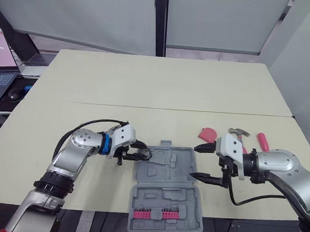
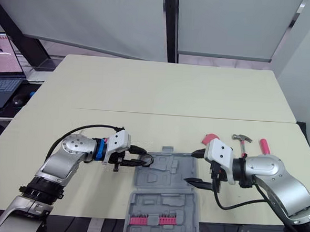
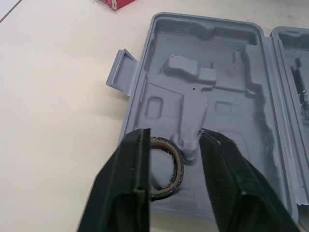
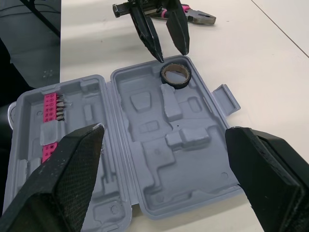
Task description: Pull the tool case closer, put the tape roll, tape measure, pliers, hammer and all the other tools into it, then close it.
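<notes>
At the tool case's [image 1: 162,174] left edge my left gripper [image 1: 144,151] gapes over the tape roll [image 4: 175,75], right gripper [image 1: 194,161] open opposite.

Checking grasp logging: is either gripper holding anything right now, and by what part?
Nothing is held. The left gripper is open over the tape roll, which lies in the tool case; the right gripper is open and empty.
</notes>
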You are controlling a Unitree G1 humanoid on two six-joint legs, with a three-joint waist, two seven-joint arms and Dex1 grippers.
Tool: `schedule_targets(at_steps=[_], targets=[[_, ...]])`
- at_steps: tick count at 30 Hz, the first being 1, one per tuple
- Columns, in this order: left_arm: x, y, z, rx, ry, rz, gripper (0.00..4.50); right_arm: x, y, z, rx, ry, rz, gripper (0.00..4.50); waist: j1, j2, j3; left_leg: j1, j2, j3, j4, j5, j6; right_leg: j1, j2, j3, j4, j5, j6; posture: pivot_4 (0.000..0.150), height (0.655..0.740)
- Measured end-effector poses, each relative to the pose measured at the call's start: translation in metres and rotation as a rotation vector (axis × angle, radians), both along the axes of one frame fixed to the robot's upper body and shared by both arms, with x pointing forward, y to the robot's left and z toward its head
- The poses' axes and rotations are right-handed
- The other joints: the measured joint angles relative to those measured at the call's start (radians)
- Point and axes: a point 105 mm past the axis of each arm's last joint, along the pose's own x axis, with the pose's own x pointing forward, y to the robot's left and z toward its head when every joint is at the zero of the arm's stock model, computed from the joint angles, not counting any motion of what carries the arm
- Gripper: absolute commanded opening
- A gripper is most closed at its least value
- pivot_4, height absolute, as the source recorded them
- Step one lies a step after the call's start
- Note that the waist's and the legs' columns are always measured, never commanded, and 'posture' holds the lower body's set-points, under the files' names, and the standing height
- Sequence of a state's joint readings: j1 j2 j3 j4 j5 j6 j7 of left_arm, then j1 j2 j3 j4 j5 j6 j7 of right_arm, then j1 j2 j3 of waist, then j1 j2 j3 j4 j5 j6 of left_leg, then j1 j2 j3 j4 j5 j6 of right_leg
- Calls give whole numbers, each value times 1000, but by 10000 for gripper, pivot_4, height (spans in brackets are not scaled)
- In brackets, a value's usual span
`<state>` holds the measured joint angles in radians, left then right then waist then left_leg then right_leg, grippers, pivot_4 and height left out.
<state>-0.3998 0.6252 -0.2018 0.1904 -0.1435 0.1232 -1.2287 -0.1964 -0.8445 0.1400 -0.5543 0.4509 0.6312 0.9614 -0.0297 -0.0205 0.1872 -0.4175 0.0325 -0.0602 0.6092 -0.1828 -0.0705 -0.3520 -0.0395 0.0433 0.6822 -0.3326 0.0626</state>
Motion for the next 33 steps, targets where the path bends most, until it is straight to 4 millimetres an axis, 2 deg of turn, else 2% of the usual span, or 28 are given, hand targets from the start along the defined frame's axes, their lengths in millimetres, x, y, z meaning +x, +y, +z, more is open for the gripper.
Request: schedule_targets(at_steps=[7,16,21,28,31,33], targets=[[5,-3,-7,-23,-8,19,7858,0,0,0,0,-1,-2,45000,0,0,0,0,0,0,0,0,0,0,0,0,0,0,0,1500,7400],[13,-7,-34,-6,9,54,7858,1,0,0,1,-2,-7,45000,1,0,0,0,0,0,0,0,0,0,0,0,0,0,0,1500,7400],[18,-10,-36,-9,-20,46,7858,1,0,0,1,-1,-7,45000,1,0,0,1,0,0,0,0,0,1,0,0,0,0,0,1500,7400],[13,-6,-35,-6,-18,35,7858,-1,-1,-2,0,8,-8,45000,0,0,0,1,0,0,0,0,0,1,0,0,0,0,1,1500,7400],[10,1,-31,-3,-15,46,7858,-1,0,-1,5,-1,-8,45000,-3,0,0,0,0,0,0,0,0,0,0,0,0,0,1,1500,7400],[10,7,-19,-33,-25,67,7858,1,2,1,19,-16,-12,45000,-2,0,0,0,0,-1,0,0,0,0,0,0,0,0,1,1500,7400]])
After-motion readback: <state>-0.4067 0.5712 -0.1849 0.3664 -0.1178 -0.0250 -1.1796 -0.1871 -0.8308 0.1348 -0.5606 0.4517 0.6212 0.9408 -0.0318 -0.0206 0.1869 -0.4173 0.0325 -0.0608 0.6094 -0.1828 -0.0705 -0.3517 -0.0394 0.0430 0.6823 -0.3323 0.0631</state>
